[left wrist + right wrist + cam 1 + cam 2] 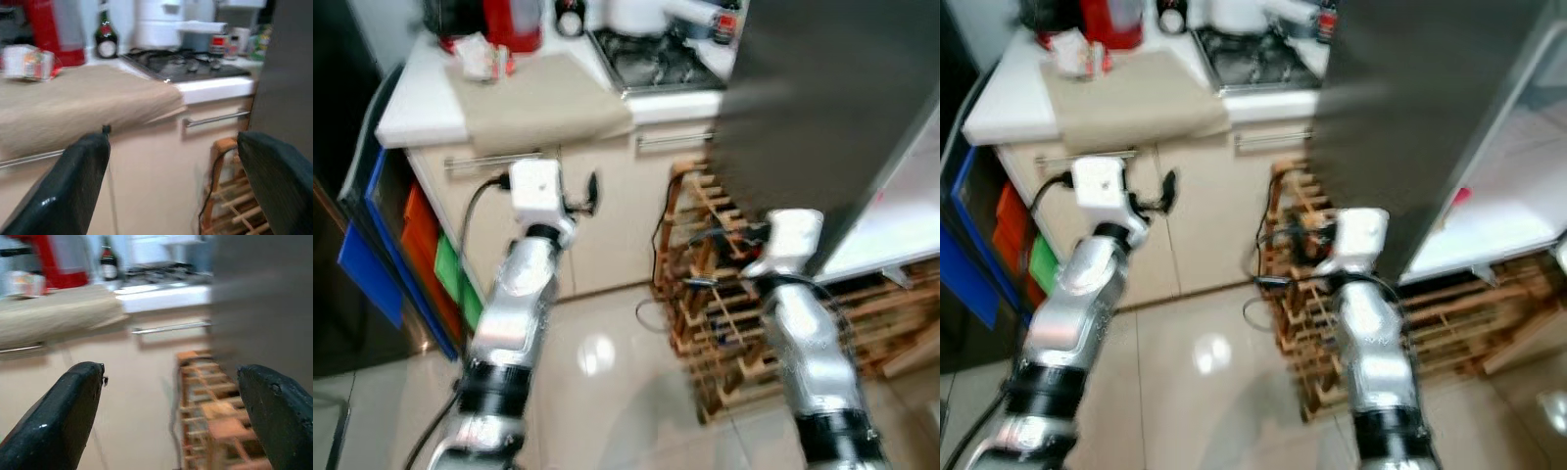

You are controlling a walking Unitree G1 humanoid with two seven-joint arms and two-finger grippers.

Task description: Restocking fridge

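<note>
Your left gripper [171, 191]: raised before the cabinet front, fingers [63, 196] spread wide, nothing between them.
Your right gripper [171, 426]: raised beside the wooden rack [724, 294], fingers [58, 426] spread wide, holding nothing.
Fridge door [822, 108]: dark panel to your right, swung open; white fridge interior [1518, 196] behind it, contents too blurred to tell.
Rack: on the floor, just beside the cabinet, under the fridge door's edge.
Desk [411, 108]: white top ahead of you, beige cloth [533, 98] draped over its front edge.
On the desk: wrapped packet [484, 61] by the cloth's far corner, red appliance [514, 22] behind it, dark bottle [106, 36], hob [661, 61] beside the cloth.
</note>
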